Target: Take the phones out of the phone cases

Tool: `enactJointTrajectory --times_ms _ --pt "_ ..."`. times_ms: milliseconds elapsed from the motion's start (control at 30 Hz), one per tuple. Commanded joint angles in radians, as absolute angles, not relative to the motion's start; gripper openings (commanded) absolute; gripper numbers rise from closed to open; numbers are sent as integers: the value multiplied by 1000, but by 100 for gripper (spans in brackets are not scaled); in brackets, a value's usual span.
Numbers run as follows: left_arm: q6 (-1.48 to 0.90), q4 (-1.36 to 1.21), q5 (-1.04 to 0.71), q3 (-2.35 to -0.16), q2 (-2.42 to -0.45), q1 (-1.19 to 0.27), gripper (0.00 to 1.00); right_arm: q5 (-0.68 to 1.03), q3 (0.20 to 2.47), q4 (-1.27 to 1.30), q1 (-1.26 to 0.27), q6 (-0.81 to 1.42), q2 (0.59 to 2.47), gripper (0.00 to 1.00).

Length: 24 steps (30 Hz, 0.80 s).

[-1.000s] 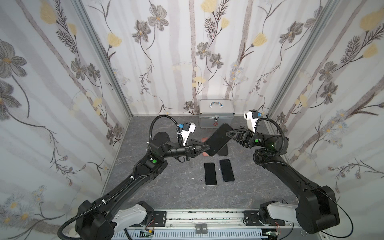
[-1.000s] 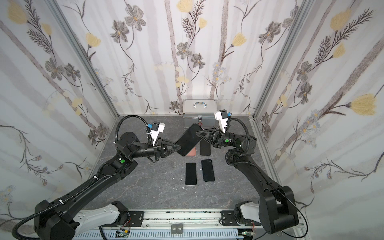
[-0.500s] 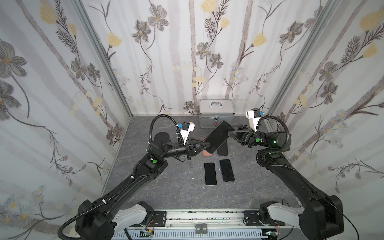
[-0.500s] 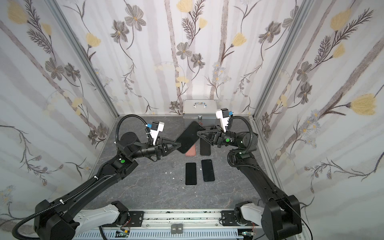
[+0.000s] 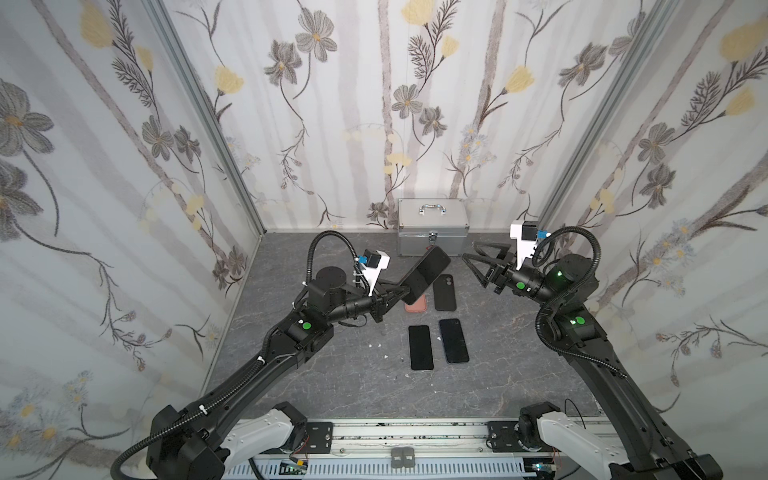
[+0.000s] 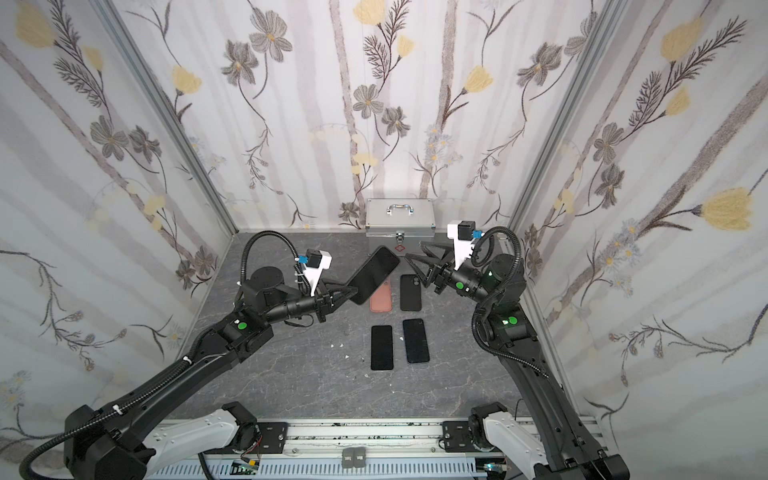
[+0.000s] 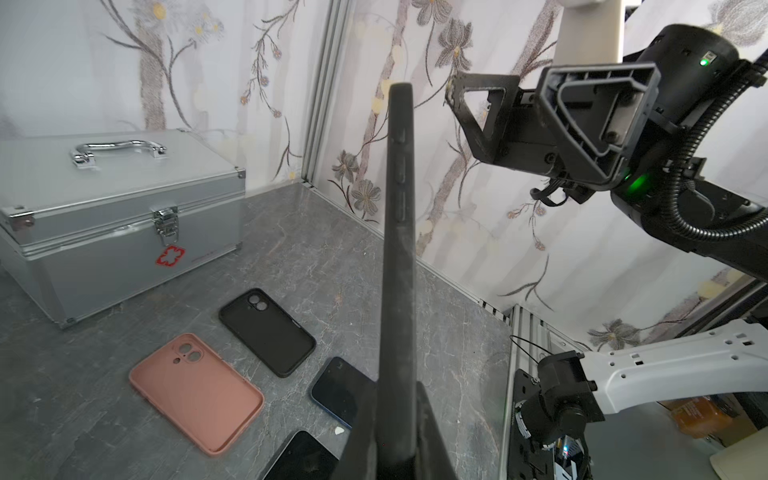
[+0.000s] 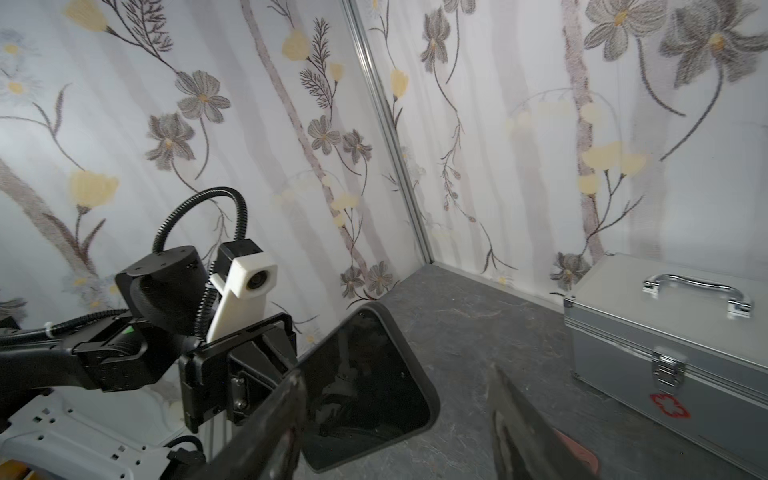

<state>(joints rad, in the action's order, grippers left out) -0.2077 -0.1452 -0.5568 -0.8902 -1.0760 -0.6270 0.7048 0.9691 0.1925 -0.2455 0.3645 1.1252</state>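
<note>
In both top views the left end effector [image 5: 395, 296] is clamped on the lower end of the phone [image 5: 428, 273]. The phone sits in its black phone case [image 7: 399, 249] and slants up above the table [image 5: 332, 374] at the centre of the frame. Right of centre, the right end effector [image 5: 470, 252] hangs with its jaws spread apart, near the phone's upper end but not touching it. On the table below lie a pink case [image 7: 195, 399], an empty black case [image 5: 444, 293], a bare phone [image 5: 420, 347] and, just right of it, a second bare phone [image 5: 454, 340]. A silver box [image 5: 432, 224] stands against the back wall.
</note>
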Motion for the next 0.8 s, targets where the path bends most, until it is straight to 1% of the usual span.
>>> enactJointTrajectory --times_ms 0,100,167,367,500,667,767 --pt "-187 -202 -502 -892 -1058 -624 0 650 1008 58 -243 203 1126 68" --pt "-184 -217 -505 -882 -1036 -623 0 754 1030 15 -243 149 1129 68" --pt "-169 -222 -513 -879 -1022 -623 0 800 1054 -25 -243 117 1136 71" --pt "-93 -228 -552 -857 -1006 -628 0 970 1117 -88 -244 66 1156 71" --pt "9 -238 -630 -833 -983 -633 0 1038 1162 -139 -244 47 1176 68" --pt "91 -248 -761 -819 -949 -638 0 1074 1191 -176 -257 48 1192 64" --pt "112 -248 -775 -808 -927 -640 0 1103 1215 -228 -268 20 1208 61"
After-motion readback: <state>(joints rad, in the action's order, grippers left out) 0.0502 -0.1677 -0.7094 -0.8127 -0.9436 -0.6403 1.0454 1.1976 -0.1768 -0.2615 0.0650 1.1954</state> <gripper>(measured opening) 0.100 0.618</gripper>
